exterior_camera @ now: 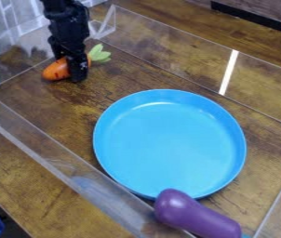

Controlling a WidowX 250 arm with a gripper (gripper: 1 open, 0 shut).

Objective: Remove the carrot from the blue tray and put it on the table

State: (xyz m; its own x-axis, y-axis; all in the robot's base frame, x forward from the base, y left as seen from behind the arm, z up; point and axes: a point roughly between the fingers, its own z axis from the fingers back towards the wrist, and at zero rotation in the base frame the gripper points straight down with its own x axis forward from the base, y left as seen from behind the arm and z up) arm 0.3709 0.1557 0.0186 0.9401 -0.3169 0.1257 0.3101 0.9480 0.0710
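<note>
The carrot (pixel 56 70) lies on the table (pixel 270 112) at the far left, its green top (pixel 99 53) pointing right. It is well outside the blue tray (pixel 168 147), which sits in the middle with nothing on it. My black gripper (pixel 69 69) stands straight down over the carrot. Its fingers straddle the orange body and look parted, and they hide the carrot's middle.
A glossy purple eggplant-like toy (pixel 195 216) lies at the tray's near edge. Clear acrylic walls (pixel 32 139) ring the tabletop, and the far-left wall runs close to the carrot. A bright light reflection streaks the wood behind the tray.
</note>
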